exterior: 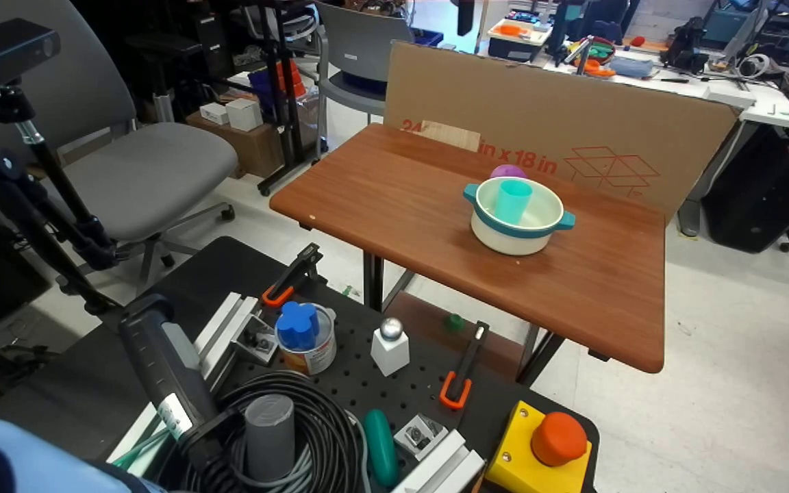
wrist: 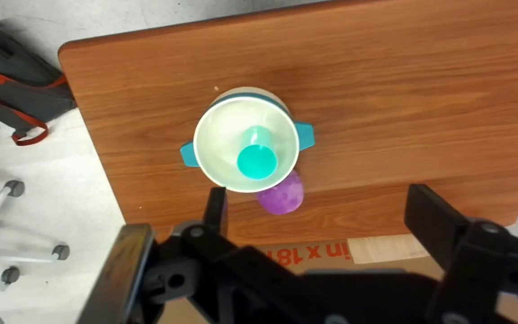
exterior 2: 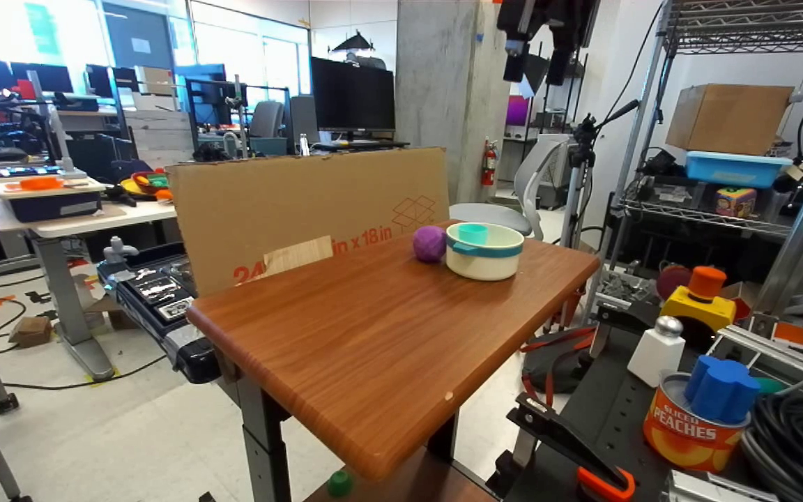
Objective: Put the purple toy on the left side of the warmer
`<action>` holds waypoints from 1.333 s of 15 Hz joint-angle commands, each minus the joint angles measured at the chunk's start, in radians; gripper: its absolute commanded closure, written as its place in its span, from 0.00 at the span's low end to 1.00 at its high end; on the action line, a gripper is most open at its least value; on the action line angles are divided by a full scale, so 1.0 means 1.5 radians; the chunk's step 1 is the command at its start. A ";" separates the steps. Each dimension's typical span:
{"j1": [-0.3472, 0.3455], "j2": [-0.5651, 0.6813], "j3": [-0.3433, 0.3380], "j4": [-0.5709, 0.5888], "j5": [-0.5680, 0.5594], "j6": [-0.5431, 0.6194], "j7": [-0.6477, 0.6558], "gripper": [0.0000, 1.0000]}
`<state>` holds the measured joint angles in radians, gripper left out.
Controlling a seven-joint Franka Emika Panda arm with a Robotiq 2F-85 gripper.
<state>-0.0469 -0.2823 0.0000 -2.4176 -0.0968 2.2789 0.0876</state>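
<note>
The purple toy [exterior: 508, 170] is a rounded lump on the brown table, close beside the warmer on its cardboard side. It also shows in an exterior view [exterior 2: 429, 244] and in the wrist view [wrist: 283, 195], where the rim hides part of it. The warmer [exterior: 504, 236] is a round white bowl with teal handles, seen also in an exterior view [exterior 2: 483, 267] and the wrist view [wrist: 216, 135]. A teal cup [wrist: 257, 157] is inside it. My gripper [wrist: 317, 193] is open and empty, fingers wide apart, high above the table; its fingers show at the top of an exterior view [exterior 2: 535, 70].
A cardboard panel [exterior: 538, 103] stands along one long edge of the table [exterior 2: 346, 348]. Across a gap from the opposite edge, a black cart carries clamps, a peach can [exterior 2: 687, 432], a white shaker [exterior: 390, 349] and a yellow box with a red button [exterior: 538, 452].
</note>
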 commanded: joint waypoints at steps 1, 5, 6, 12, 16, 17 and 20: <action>-0.014 0.133 0.004 0.106 -0.044 0.019 0.038 0.00; -0.004 0.255 -0.006 0.217 -0.059 -0.001 0.056 0.00; -0.002 0.286 -0.009 0.245 -0.062 -0.008 0.057 0.00; 0.014 0.433 -0.023 0.375 -0.053 -0.022 0.041 0.00; 0.023 0.507 -0.023 0.435 -0.046 -0.045 0.022 0.00; 0.027 0.525 -0.025 0.451 -0.048 -0.056 0.023 0.00; 0.034 0.577 -0.030 0.502 -0.051 -0.098 0.026 0.00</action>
<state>-0.0164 0.5020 -0.0244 -1.7700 -0.1679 2.2068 0.1412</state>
